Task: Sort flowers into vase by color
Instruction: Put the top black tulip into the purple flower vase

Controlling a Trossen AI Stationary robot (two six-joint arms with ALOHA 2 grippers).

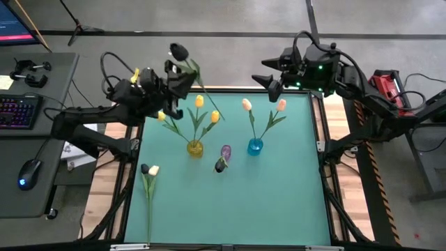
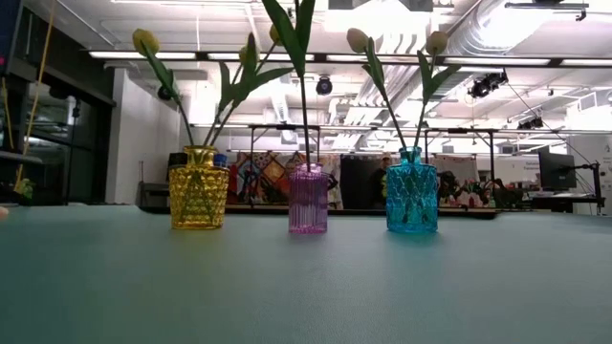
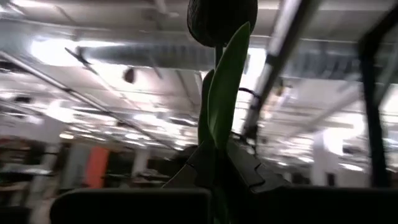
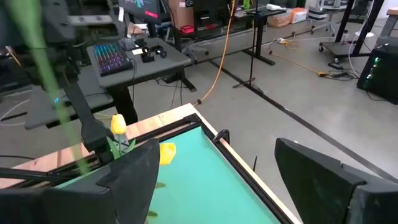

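My left gripper (image 1: 174, 82) is raised over the table's far-left corner, shut on a dark purple-black tulip (image 1: 179, 51) whose head (image 3: 221, 18) stands beyond the fingers. My right gripper (image 1: 272, 78) hovers open above the far edge, touching nothing. Three vases stand mid-table. The yellow vase (image 2: 199, 187) holds yellow tulips (image 1: 199, 101). The purple vase (image 2: 308, 199) holds one dark tulip (image 1: 220, 166) leaning toward the near side. The blue vase (image 2: 412, 191) holds two peach-pink tulips (image 1: 246, 104). A dark tulip (image 1: 144, 169) and a pale yellow tulip (image 1: 154, 169) lie flat near the left edge. My left gripper pinches the dark tulip between its two fingers (image 3: 249, 171) on the stem where the green leaf (image 3: 225, 93) rises, below the head. The fingers lie across the stem. The flower is lifted clear of the table, its head toward the far side.
The teal table (image 1: 279, 202) has bare room across its near half and right side. A desk with a keyboard (image 1: 17, 111) and mouse stands beyond the left edge. The table's frame rail (image 4: 214, 134) runs along the far edge under my right gripper (image 4: 224, 186).
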